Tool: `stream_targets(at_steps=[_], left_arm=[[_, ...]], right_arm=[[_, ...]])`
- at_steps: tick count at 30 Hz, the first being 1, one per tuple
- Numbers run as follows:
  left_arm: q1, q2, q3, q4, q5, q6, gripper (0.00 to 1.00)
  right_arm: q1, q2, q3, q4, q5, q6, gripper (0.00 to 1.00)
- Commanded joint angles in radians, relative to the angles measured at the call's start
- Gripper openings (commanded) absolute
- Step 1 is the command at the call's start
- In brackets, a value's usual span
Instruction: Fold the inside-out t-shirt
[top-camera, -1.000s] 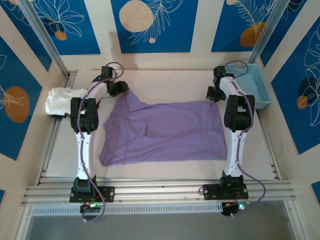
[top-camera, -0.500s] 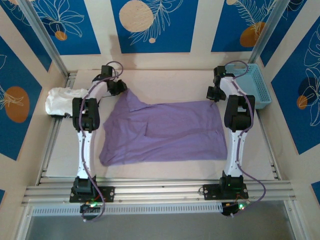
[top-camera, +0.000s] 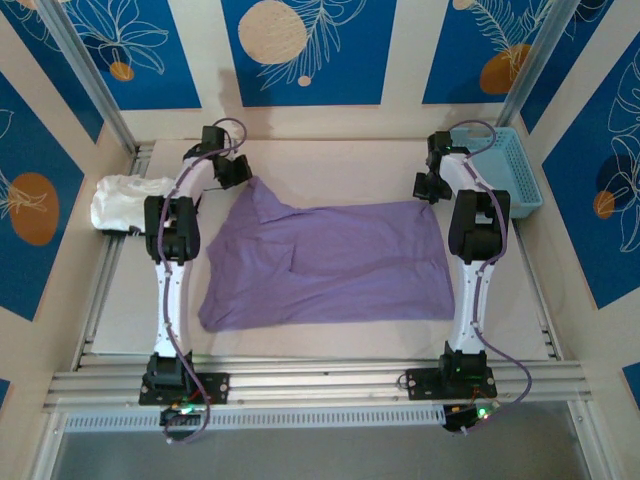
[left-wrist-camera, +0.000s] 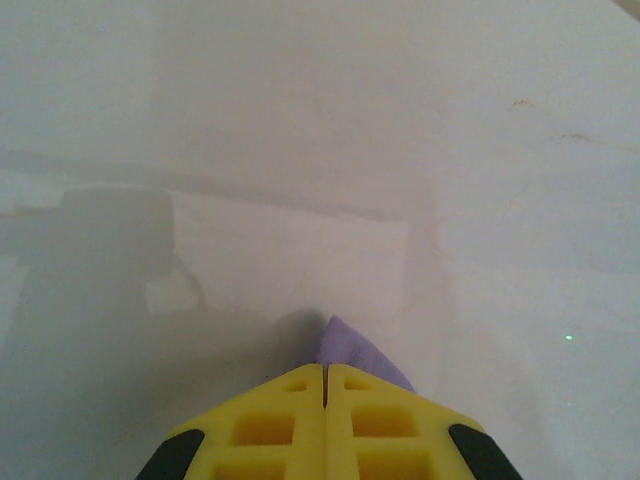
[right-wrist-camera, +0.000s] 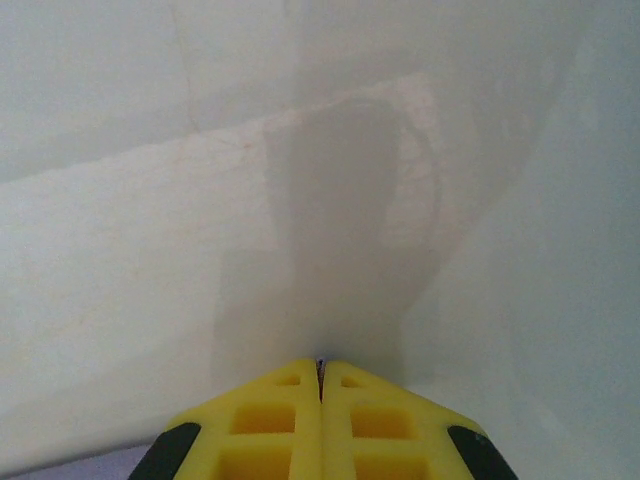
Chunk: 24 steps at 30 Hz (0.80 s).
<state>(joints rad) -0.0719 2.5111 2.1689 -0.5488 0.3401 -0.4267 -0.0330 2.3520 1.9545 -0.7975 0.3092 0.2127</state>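
The inside-out t-shirt (top-camera: 330, 265) is lavender and lies spread flat across the middle of the table. Its far left corner is drawn out toward my left gripper (top-camera: 240, 176). In the left wrist view, the left gripper (left-wrist-camera: 325, 368) has its yellow fingers shut, with a tip of the lavender t-shirt (left-wrist-camera: 352, 350) poking out beyond them. My right gripper (top-camera: 428, 190) sits at the shirt's far right corner. In the right wrist view, the right gripper (right-wrist-camera: 320, 363) is shut, with a thin purple sliver between the tips and a strip of shirt (right-wrist-camera: 60, 468) at the lower left.
A crumpled white garment (top-camera: 125, 200) lies at the table's left edge beside the left arm. A light blue basket (top-camera: 515, 170) stands at the far right. Aluminium rails (top-camera: 320, 380) run along the near edge. The back wall is close behind both grippers.
The left gripper has shut on the shirt's far left corner. The right arm and the shirt's body have stayed in place.
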Motion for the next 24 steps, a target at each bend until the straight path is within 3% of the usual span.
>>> stream_targets(at_steps=[1, 15, 24], left_arm=[[0.011, -0.159, -0.063, -0.050, 0.029, 0.018, 0.00], [0.049, -0.887, -0.804, 0.142, 0.124, -0.128, 0.00], [0.121, -1.239, -1.065, 0.075, 0.221, -0.206, 0.00]], right_arm=[[-0.005, -0.096, -0.035, 0.047, -0.026, -0.040, 0.02], [-0.036, -0.440, -0.442, 0.271, -0.040, -0.107, 0.00], [-0.040, -0.589, -0.620, 0.273, -0.033, -0.057, 0.00]])
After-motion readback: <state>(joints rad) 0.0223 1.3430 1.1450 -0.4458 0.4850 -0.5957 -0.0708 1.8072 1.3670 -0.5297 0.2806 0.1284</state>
